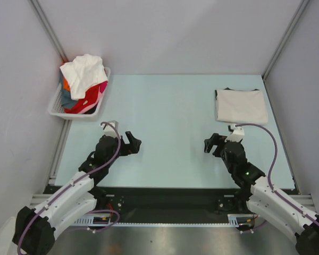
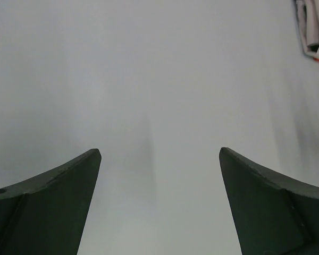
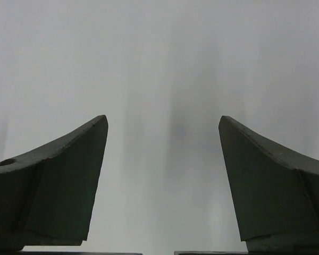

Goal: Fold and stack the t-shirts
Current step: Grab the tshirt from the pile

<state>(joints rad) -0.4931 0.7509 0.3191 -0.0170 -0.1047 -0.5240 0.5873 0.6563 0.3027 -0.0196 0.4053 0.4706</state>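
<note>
Fingers (image 2: 53, 207) of the left gripper (image 1: 134, 143) stand spread wide over the pale table (image 1: 170, 117), holding nothing, and the right gripper (image 1: 210, 144) has its fingers (image 3: 48, 196) parted and empty too. Ahead of the right fingers and off to their right, well apart from them, a folded off-white t-shirt (image 1: 241, 105) lies flat on the table. Well ahead and left of the left fingers, a heap of t-shirts (image 1: 84, 79), white on top with red, orange, pink and blue-grey beneath, fills a white slatted basket (image 1: 56, 109).
</note>
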